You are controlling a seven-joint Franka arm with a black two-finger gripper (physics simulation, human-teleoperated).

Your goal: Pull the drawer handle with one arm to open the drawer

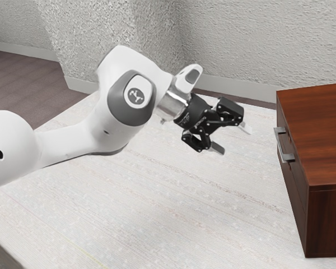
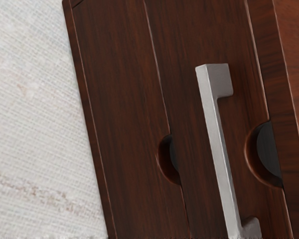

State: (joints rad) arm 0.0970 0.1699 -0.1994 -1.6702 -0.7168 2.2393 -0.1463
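Two black fingers (image 1: 231, 110) are standing well spread in the exterior view, so the jaws are gaping wide and pinching nothing. They are hanging in the air above the pale woven surface (image 1: 157, 213), touching neither it nor the cabinet. The white arm (image 1: 73, 140) is reaching in from the exterior view's left, with its base cut off by that edge. The jaws are pointing toward the exterior view's right, at the silver handle (image 1: 283, 144), which is sitting near them but clearly apart. That handle is standing out from the drawer front (image 1: 294, 174) of a dark wooden cabinet (image 1: 319, 129). The cabinet is resting on the surface at the exterior view's right, with its far side running out of frame. From this side angle the drawer front is appearing flush with the cabinet's face, though its seams are hard to make out there. In the wrist view the same front (image 2: 124, 124) is facing the camera at a slant. There the handle (image 2: 217, 149) is showing as a straight bar on posts, with one end cut off at the frame's edge. Two half-round recesses (image 2: 168, 160) are flanking the handle, and what is lying in their dark insides cannot be told. A strip of surface (image 2: 35, 124) is lying beside the cabinet.
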